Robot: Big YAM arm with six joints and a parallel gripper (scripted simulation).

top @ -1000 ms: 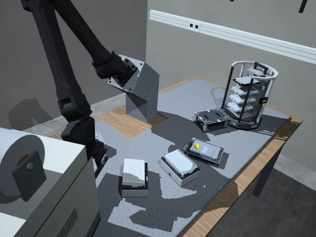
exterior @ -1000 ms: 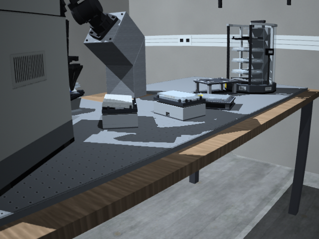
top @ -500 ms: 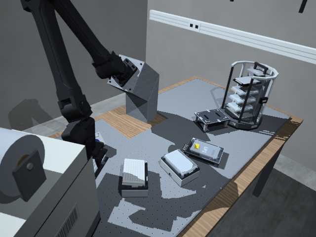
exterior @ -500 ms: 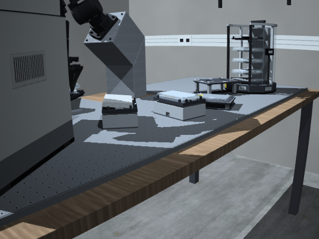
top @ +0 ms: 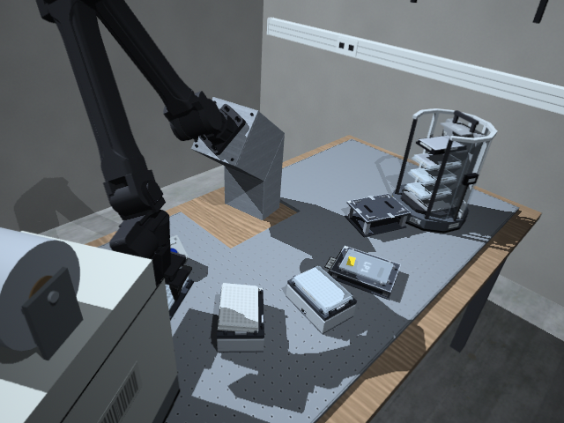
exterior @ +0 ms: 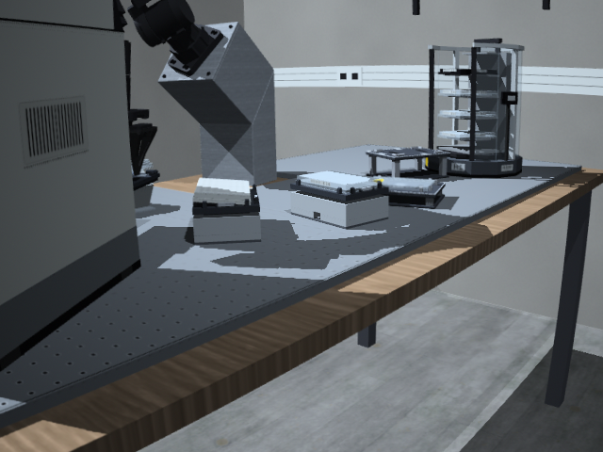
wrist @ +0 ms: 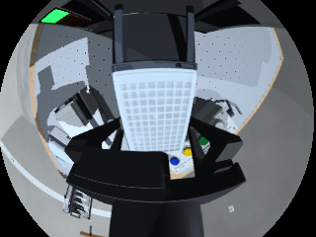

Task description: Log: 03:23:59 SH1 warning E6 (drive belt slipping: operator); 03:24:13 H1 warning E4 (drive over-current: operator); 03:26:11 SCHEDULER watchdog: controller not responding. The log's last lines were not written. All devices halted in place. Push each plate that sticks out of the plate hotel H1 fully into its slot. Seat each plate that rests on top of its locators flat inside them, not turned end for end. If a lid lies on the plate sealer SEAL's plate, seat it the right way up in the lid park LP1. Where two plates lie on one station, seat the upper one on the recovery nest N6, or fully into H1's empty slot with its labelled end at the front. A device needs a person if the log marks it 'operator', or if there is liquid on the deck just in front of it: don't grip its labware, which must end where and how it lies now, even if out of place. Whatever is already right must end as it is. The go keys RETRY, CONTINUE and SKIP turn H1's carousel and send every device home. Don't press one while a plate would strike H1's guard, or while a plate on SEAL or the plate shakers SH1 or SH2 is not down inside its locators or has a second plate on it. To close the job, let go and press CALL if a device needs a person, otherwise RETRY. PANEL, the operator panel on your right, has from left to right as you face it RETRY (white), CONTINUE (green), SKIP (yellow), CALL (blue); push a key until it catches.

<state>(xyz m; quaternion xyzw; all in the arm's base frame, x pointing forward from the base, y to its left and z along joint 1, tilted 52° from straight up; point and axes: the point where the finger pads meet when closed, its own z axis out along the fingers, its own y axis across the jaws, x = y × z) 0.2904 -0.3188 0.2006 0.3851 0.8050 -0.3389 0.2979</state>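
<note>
My gripper (wrist: 155,119) is low beside the plate sealer SEAL (top: 68,318), mostly hidden behind it in the top and exterior views (top: 178,282). In the wrist view its fingers stand against the two long sides of a white well plate (wrist: 157,109), near the plate's close end, shut on it. The plate reaches away toward the sealer's dark stage (wrist: 154,36). Under the plate's close end lie the panel's blue (wrist: 174,160), yellow (wrist: 188,152) and green (wrist: 203,140) keys. The lid park LP1 (top: 364,269) holds a clear lid with a yellow corner mark.
Two shakers carry white plates, one on the left (top: 239,307) and one on the right (top: 321,291); the left plate looks high. The black recovery nest N6 (top: 378,209) stands in front of the plate hotel H1 (top: 444,168). A grey arm pedestal (top: 255,168) stands behind.
</note>
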